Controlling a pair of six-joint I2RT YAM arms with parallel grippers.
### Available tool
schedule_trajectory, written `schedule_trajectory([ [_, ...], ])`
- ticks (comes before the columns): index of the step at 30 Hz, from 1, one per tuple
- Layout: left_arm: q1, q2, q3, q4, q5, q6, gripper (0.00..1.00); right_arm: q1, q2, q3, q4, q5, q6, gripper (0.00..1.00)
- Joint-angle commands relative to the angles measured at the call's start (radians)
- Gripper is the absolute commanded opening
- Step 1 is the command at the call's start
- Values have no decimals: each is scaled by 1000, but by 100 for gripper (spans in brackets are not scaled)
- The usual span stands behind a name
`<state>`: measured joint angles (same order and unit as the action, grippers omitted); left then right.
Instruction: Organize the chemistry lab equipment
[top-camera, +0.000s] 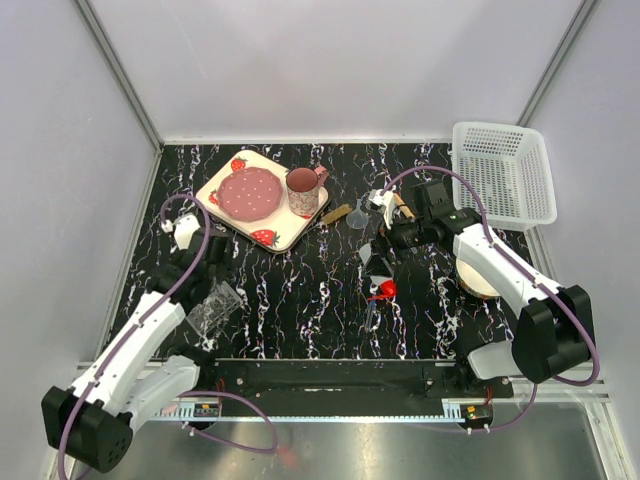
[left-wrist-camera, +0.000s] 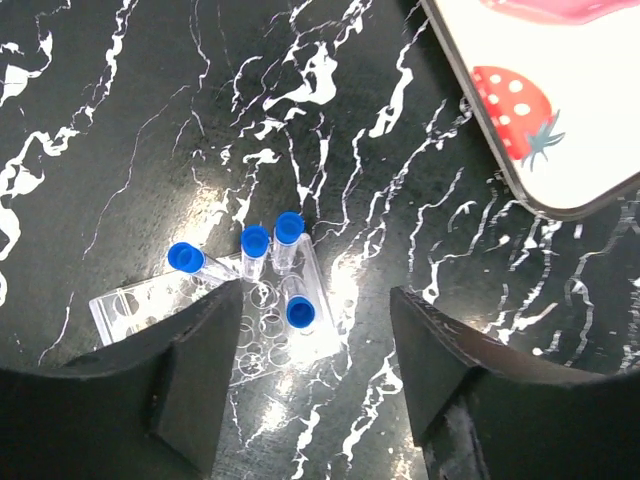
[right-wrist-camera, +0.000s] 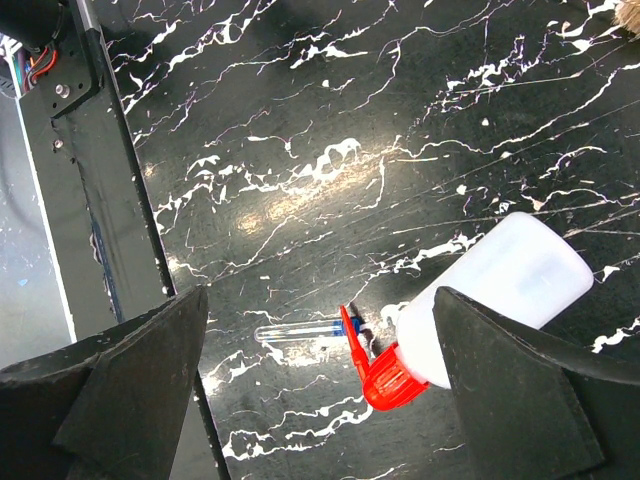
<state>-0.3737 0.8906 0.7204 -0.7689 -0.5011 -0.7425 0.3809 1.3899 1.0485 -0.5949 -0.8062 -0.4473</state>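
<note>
Black marble tabletop (top-camera: 300, 305) (white-veined), grey walls (top-camera: 350, 60)

Black marbled table (top-camera: 300, 325) carries rack (top-camera: 213, 308), squeeze bottle (right-wrist-camera: 510, 290), tray (top-camera: 262, 238), funnel (top-camera: 358, 215).

The clear rack (left-wrist-camera: 130, 305) sits just under the left claw (left-wrist-camera: 315, 295), holding four blue-capped tubes (left-wrist-camera: 288, 228), some tilted. Below the right claw (right-wrist-camera: 320, 295), the translucent red-capped squeeze bottle (right-wrist-camera: 500, 290) lies on its side, with a loose clear tube (right-wrist-camera: 290, 332) at its nozzle.

No legible text or markings
</note>
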Motion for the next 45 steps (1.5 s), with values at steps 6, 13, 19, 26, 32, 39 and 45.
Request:
schedule_trajectory([
  [6,5,-166,85,-40,62,43,92,-22,-48,19,-20,65,-18,100],
  [13,5,-271,91,-26,139,127,99,-48,-54,96,-204,340,-14,100],
  [19,6,-334,71,6,289,160,99,-54,-37,130,-386,155,-82,100],
  [26,7,-383,60,19,486,210,99,-16,-14,130,-657,-113,-601,98],
  [32,6,-417,60,3,490,183,99,143,35,139,-565,-13,-529,99],
  [39,7,-409,34,25,533,138,99,280,43,44,-379,65,-263,95],
  [45,7,-415,-38,143,637,62,99,369,110,1,-387,203,-111,79],
])
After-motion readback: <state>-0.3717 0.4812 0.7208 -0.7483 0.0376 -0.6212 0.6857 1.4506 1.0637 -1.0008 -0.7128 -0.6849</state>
